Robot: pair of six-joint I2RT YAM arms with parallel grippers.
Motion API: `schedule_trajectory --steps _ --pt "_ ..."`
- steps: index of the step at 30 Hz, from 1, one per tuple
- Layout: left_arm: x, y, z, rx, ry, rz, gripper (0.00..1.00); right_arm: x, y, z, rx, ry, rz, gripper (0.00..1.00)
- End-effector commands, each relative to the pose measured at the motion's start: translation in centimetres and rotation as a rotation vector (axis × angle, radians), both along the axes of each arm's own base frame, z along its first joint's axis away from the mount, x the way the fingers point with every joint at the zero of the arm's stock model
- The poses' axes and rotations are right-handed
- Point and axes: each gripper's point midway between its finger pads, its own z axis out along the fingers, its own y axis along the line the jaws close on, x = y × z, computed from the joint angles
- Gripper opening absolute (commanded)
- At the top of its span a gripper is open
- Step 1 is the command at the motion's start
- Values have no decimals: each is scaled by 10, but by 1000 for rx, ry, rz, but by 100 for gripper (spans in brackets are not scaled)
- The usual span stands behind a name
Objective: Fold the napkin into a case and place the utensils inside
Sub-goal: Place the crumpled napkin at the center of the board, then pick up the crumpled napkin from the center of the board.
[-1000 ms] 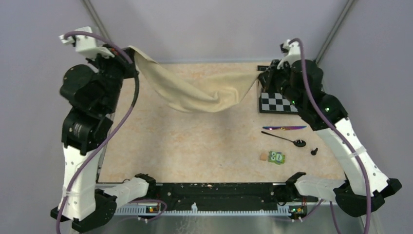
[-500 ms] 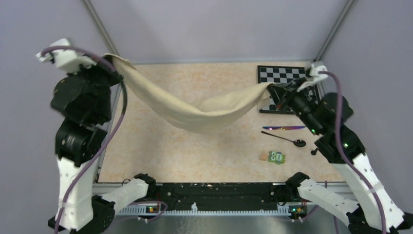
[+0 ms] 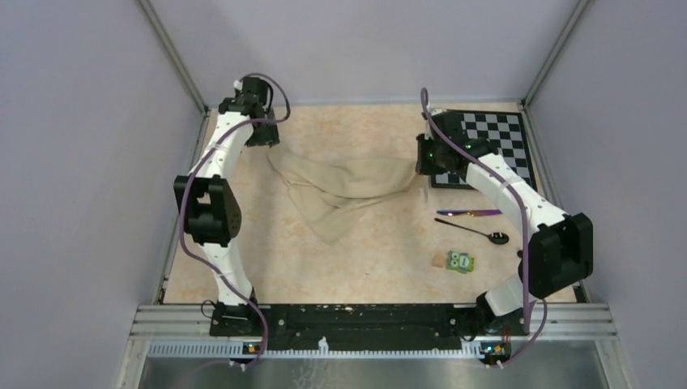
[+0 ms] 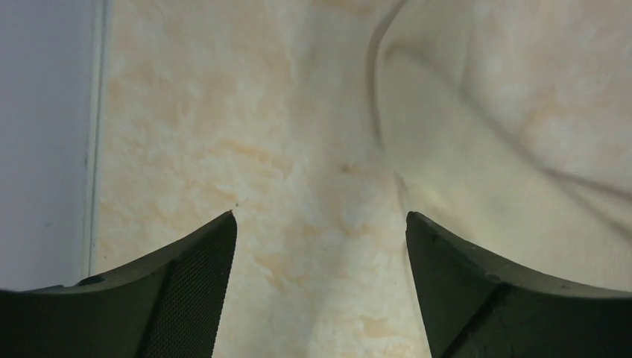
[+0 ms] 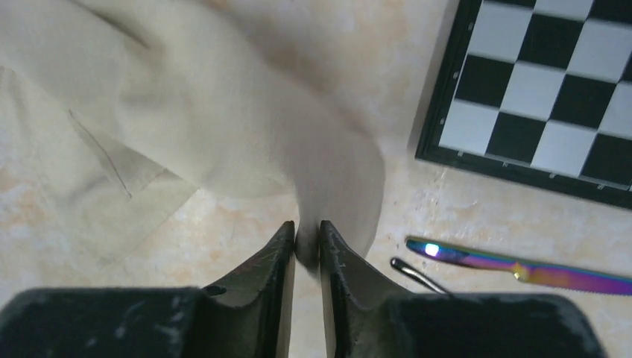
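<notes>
You had nothing folded yet. The napkin point(image 3: 344, 190) lay crumpled on the table point(image 3: 364, 259) between your two tools. Your left tool point(image 4: 320, 216) stood wide apart and empty over bare table, with the cloth's edge just to its right. Your right tool point(image 5: 307, 231) was pinched almost together on a napkin corner. The utensils, a knife point(image 5: 522, 272) and a spoon point(image 3: 474, 231), lay untouched just right of that tool. The chessboard point(image 5: 551, 82) ahead of it crowded any spreading room.

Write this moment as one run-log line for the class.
napkin: rumpled on table, no case yet | left gripper: open, empty | right gripper: pinching napkin edge | knife, spoon: on table, outside napkin
</notes>
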Motion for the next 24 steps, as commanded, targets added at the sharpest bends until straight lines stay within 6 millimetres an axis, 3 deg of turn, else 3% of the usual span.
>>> schedule_trajectory --steps 1,2,5,8,9,11,14,18,21,24 --pt "-44 -26 52 -169 -156 -86 93 -28 4 -10 48 28 70 23" --pt "-52 -42 50 -249 -189 -146 98 -33 5 -16 57 33 86 26" --pt "-90 -100 35 -529 -243 -360 99 -53 11 -38 104 84 128 30" --pt "-135 -136 12 -759 -187 -455 99 -69 13 -55 142 119 134 35" --pt "-149 -142 1 -801 -145 -452 99 -72 11 -59 144 127 127 42" --pt "-175 -153 -15 -837 -86 -456 99 -76 7 -64 136 132 115 67" --pt "-206 -168 -40 -803 -31 -455 99 -78 4 -66 128 119 106 69" --pt "-234 -175 -64 -699 16 -412 88 -79 7 -65 166 95 107 69" --pt "-245 -177 -71 -704 -5 -383 76 -81 12 -69 194 94 117 68" --pt "-243 -183 -74 -724 -21 -378 69 -79 11 -76 188 102 101 67"
